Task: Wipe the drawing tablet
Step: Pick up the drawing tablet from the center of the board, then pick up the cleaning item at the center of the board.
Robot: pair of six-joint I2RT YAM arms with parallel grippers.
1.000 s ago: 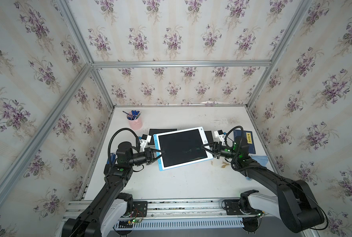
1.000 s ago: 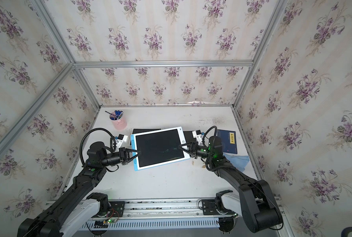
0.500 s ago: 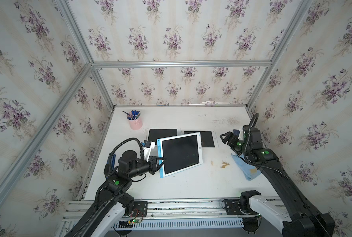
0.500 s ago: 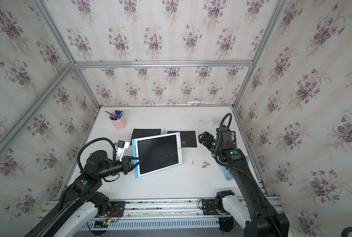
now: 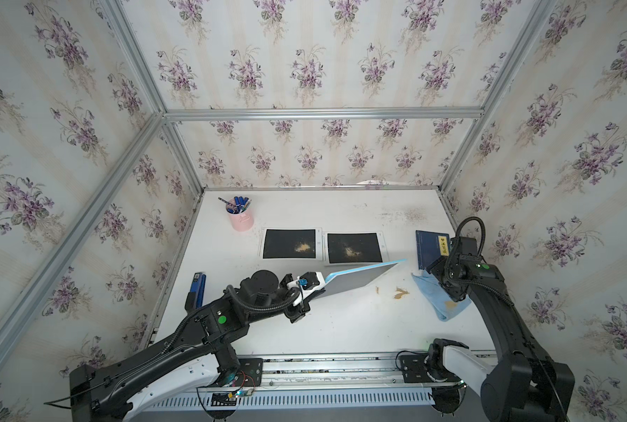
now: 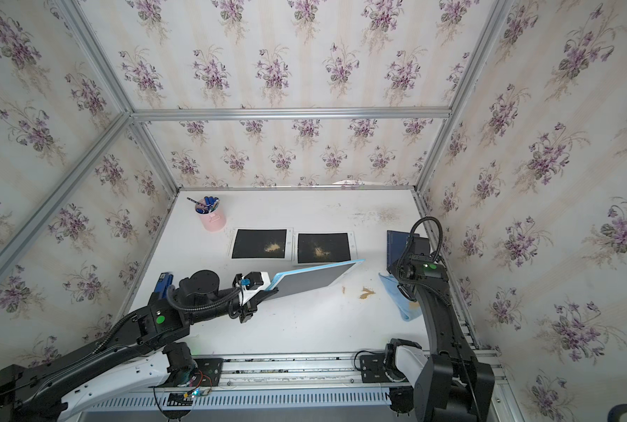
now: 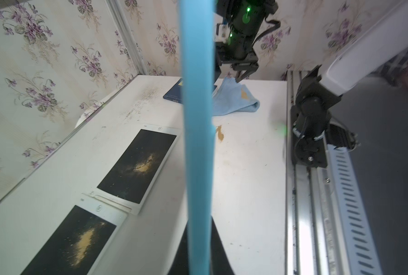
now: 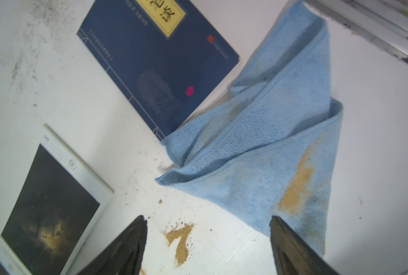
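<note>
**Front of the worktop open; middle, back and right side taken up**

The front strip of the worktop (image 5: 341, 329) lies bare from side to side, so a pincer could sweep across it. Over the middle, the raised tablet (image 5: 359, 279) is clamped at one end in the left pincer (image 5: 321, 284). It is tipped nearly on edge and hangs like a fence before the two flat tablets (image 5: 289, 244). A pen cup (image 5: 240, 219) stands at the back left, and a blue stapler-like thing (image 5: 197, 290) lies by the left edge. On the right, the blue cloth (image 8: 257, 147) and a book (image 5: 429, 248) touch and fill that side. The right pincer (image 8: 207, 220) hangs over the cloth's back part, jaws wide apart, above a powder spill (image 5: 399, 292).
</note>
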